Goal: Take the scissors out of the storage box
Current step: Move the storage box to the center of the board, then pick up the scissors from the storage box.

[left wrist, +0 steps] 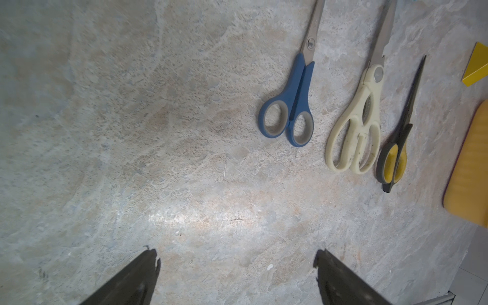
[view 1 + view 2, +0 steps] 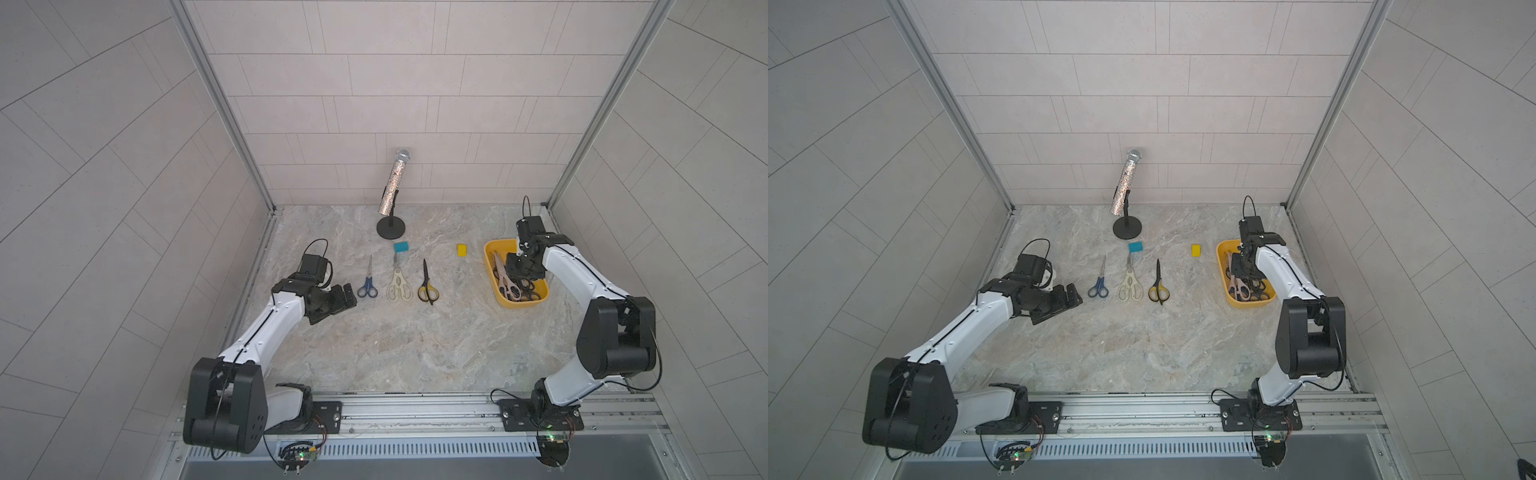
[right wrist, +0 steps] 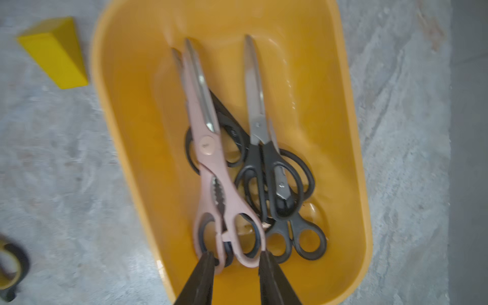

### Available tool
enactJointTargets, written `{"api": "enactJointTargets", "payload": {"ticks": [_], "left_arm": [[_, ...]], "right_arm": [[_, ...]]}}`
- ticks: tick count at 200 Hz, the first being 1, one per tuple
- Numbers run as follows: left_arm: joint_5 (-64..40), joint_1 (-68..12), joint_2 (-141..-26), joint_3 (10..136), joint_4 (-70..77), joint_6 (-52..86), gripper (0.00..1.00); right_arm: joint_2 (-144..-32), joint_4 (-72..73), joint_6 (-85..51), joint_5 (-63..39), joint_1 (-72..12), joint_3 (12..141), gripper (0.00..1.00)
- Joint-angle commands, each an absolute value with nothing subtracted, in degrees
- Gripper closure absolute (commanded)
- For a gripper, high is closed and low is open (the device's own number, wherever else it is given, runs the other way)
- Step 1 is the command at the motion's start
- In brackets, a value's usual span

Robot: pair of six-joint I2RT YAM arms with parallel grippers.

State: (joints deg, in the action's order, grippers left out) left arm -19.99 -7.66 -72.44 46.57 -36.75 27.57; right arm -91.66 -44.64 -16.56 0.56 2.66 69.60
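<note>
The right gripper (image 3: 236, 257) hung over the box (image 3: 351, 184), at the end where the handles crowded. Its jaws stood partly apart, astride the handle end of the pink pair (image 3: 208, 148). They seemed to clamp nothing yet, as the pair lay flat in the box.

The pink pair rested on top of the heap. Several dark-handled pairs (image 3: 264, 163) lay crossed under and beside it, all inside the box. How many there were was hard to tell, since they overlapped.

A yellow block (image 2: 462, 249) sat on the table (image 2: 415, 345) just outside the box. Well apart from the box on that same side, three pairs lay in a row with blades pointing alike. The black-yellow pair (image 2: 427, 286) was nearest the box, then the cream pair (image 2: 397, 286), then the blue pair (image 2: 367, 286). A teal block (image 2: 402, 247) sat by the cream pair's tip.

The left gripper (image 1: 236, 260) was farthest from the box, past the blue pair, with jaws wide and empty.

By my reading, three pairs were out and the larger share was left. The pink pair looked to be the next one to lift.
</note>
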Motion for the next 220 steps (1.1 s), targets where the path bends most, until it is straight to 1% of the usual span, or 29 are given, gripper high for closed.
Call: {"api": "enactJointTargets", "payload": {"ticks": [1,38,70,139,152,186,220], "left_arm": [[-20.3,-7.9,-73.2,48.6,-36.3,28.2,0.0],[-21.3,-7.8,-75.1,49.4,-35.0,29.2,0.0],[-21.0,-7.8,-76.1,49.3,-35.1,28.9,0.0],[-20.2,-7.9,-76.2,49.2,-35.7,29.3,0.0],[-20.0,-7.8,-76.4,49.4,-35.7,29.3,0.0],[-20.0,-7.7,-76.7,49.4,-35.6,29.6,0.0],[-19.9,-7.8,-76.2,48.5,-35.3,29.4,0.0]], "right_arm": [[-91.4,-44.9,-18.2,1.6,5.9,66.2,0.68],[-91.2,-39.6,-15.4,-2.4,6.9,62.4,0.68],[-93.7,-37.9,-14.2,-4.9,6.9,61.6,0.68],[-97.5,-35.4,-13.6,-2.0,6.9,61.6,0.7],[-97.9,-35.0,-13.5,-2.6,6.9,61.7,0.73],[-97.8,-34.9,-13.3,-2.3,6.9,62.1,0.88],[-96.0,-35.2,-13.3,-2.2,6.9,62.3,0.94]]}}
